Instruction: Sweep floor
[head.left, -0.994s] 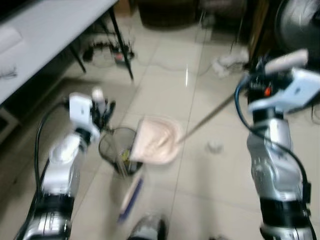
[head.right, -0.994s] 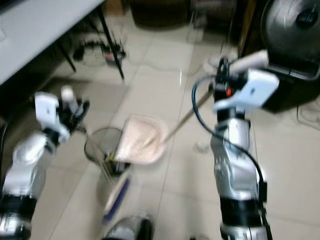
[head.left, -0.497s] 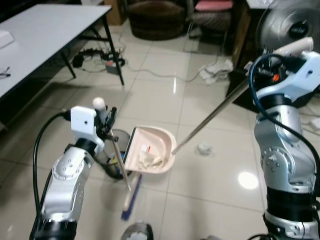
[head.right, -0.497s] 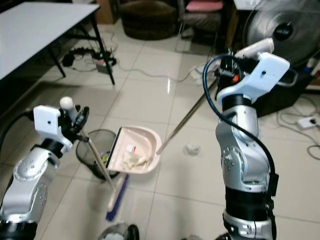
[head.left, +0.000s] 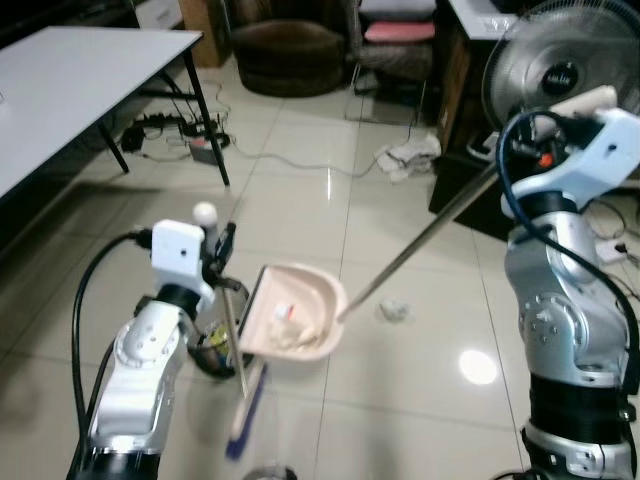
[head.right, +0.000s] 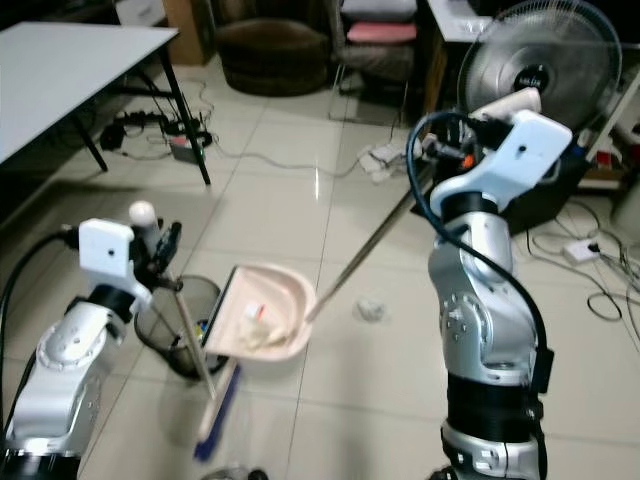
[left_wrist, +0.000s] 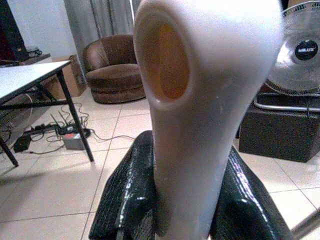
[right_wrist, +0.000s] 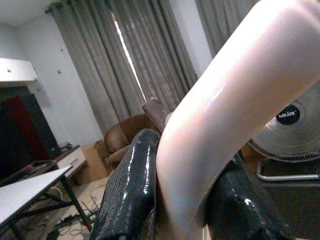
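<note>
A pale tiled floor (head.left: 400, 400) runs back to a grey table (head.left: 70, 80), a brown armchair (head.left: 285, 45) and a standing fan (head.left: 560, 70).

In the left eye view, the right gripper (head.left: 520, 150) is clamped on the upper end of the dustpan handle (head.left: 420, 240), whose long axis slants down and toward the robot's left to the pink dustpan (head.left: 290, 320). The pan holds scraps of litter and hangs just beside the dark wire waste bin (head.left: 215, 345), toward the robot's right. The left gripper (head.left: 222, 262) grips the top of the broom (head.left: 240, 380), whose stick drops between bin and pan to blue bristles on the floor. A crumpled paper ball (head.left: 396, 311) lies on the tiles beyond the pan.

The right eye view gives the same layout, with the pan's open mouth facing the bin.

In the left wrist view, the black fingers (left_wrist: 125, 200) are pressed against the white broom grip (left_wrist: 200, 100).

In the right wrist view, the fingers (right_wrist: 130, 200) are closed on the pale curved dustpan grip (right_wrist: 225, 125).

The coming move likely turns on carrying the pan toward the robot's left, over the bin, and tipping it; the right arm controls that.
</note>
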